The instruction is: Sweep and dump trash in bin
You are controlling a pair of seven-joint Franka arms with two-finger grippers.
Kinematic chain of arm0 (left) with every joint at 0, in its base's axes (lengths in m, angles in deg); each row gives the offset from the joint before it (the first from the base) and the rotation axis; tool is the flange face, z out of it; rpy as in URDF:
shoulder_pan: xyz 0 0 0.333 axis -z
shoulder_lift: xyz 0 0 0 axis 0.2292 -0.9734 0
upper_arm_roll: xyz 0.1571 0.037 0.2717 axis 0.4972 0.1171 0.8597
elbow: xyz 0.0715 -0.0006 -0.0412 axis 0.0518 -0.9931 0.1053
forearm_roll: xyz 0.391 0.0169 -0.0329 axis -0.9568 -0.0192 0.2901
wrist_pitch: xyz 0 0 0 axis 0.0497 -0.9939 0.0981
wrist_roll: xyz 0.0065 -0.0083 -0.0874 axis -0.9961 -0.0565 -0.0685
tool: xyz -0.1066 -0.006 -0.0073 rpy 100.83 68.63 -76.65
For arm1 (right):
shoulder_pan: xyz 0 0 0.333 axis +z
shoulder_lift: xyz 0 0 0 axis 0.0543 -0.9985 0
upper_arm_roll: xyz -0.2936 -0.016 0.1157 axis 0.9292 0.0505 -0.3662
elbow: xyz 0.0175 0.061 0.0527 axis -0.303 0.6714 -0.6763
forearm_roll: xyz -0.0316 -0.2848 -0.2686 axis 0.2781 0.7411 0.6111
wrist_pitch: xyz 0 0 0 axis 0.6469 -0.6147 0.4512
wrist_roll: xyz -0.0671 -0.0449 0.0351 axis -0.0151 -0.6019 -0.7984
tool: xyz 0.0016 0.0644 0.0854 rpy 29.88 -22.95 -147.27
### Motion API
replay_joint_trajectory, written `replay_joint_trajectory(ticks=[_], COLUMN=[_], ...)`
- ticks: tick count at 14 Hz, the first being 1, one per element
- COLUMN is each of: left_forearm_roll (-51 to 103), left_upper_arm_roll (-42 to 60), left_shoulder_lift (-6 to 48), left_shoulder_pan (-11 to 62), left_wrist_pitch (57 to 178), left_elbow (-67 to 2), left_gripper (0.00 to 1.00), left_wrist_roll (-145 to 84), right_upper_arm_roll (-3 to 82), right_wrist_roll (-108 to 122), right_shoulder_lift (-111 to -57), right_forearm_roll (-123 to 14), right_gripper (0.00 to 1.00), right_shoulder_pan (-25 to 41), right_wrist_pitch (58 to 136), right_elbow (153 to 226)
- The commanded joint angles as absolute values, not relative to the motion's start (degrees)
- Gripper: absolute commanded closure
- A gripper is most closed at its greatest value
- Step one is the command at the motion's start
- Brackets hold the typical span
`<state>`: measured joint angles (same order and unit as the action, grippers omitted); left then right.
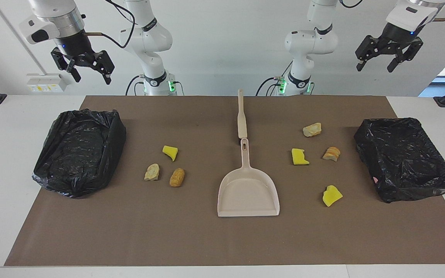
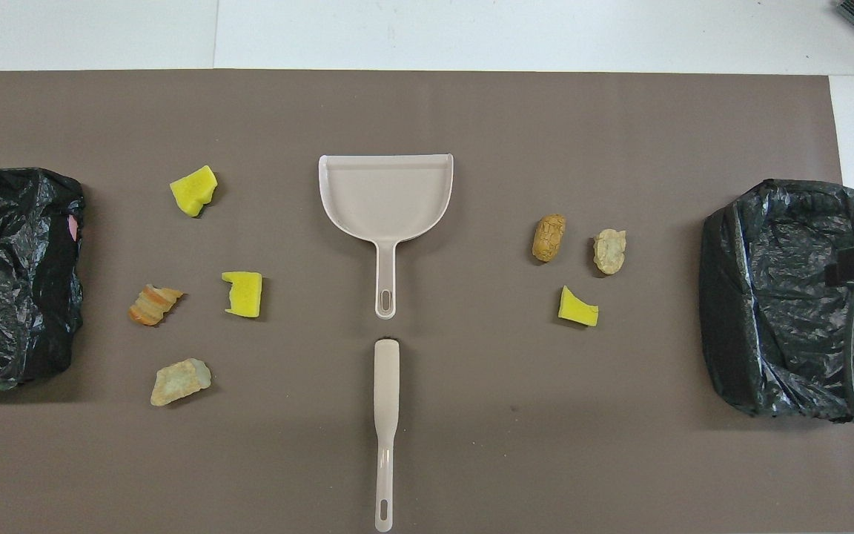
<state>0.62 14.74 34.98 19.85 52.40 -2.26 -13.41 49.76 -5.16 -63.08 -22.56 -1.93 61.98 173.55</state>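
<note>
With both the left pincer (image 1: 389, 63) and right pincer (image 1: 88, 73) open and high at the frame's upper corners, the trash (image 1: 177, 177) may scatter off the counter (image 1: 207, 239) if the brush (image 1: 242, 123) sweeps hard

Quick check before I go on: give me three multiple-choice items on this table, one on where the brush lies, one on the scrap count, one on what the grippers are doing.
1. The brush lies:
A. in a bin
B. in line with the dustpan handle, nearer the robots
C. on the dustpan

2. Scraps on the mat:
A. five
B. seven
C. nine

3. The two grippers are:
A. raised, fingers open, holding nothing
B. gripping the brush
C. inside the bins

Answers:
1 B, it lies end to end with the handle.
2 B, three toward the right arm's end, four toward the left's.
3 A, the left gripper and right gripper hang above the table's ends, fingers apart.
</note>
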Motion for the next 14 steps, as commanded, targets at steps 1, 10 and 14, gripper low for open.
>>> replay_joint_trajectory(ticks=[1, 10, 14], left_forearm_roll=[0.0, 0.2, 1.3], left_upper_arm_roll=[15.1, 12.5, 7.8], left_shoulder_lift=[36.1, 39.6, 45.9], left_shoulder_pan=[20.7, 21.6, 21.7], left_wrist_pitch=[52.0, 54.7, 59.9], left_elbow=[-3.1, -10.0, -21.5], left_gripper=[0.0, 0.0, 0.0], left_wrist_roll=[-14.2, -16.6, -18.6], right_upper_arm_roll=[49.6, 49.6, 49.6], right_wrist_roll=[-3.4, -3.6, -3.6], right_shoulder_lift=[-61.8, -61.8, -61.8], right_forearm_roll=[-22.5, -22.6, -22.6], right_gripper=[0.0, 0.0, 0.0], right_shoulder_pan=[-2.5, -2.4, -2.4], right_wrist_pitch=[61.8, 62.2, 62.2], right_elbow=[174.7, 175.0, 175.0])
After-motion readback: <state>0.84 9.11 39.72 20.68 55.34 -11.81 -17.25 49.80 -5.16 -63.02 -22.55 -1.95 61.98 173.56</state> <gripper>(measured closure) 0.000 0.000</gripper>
